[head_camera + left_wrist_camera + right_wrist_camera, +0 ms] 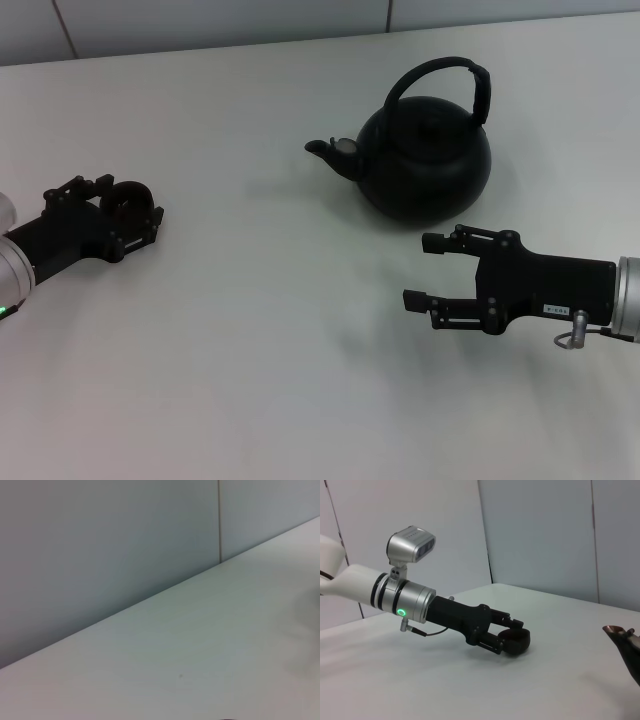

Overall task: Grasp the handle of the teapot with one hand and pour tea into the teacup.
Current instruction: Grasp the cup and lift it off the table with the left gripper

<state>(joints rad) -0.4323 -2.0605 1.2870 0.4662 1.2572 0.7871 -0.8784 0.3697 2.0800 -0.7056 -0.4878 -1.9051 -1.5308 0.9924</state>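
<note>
The matte-black teapot [425, 158] stands upright at the back right of the white table, its spout [330, 150] pointing toward the left arm. Its arched handle [440, 75] stands up over the lid. My right gripper [420, 270] is open and empty, low over the table just in front of the teapot and apart from it. My left gripper [135, 205] is at the far left, closed around the small dark teacup [127, 197], which rests on the table. The right wrist view shows that gripper [512, 632] on the teacup [516, 642] and the spout tip [622, 637].
The white table [280, 340] runs back to a grey panelled wall [200, 20]. The left wrist view shows only bare table [200, 670] and the wall [100, 545].
</note>
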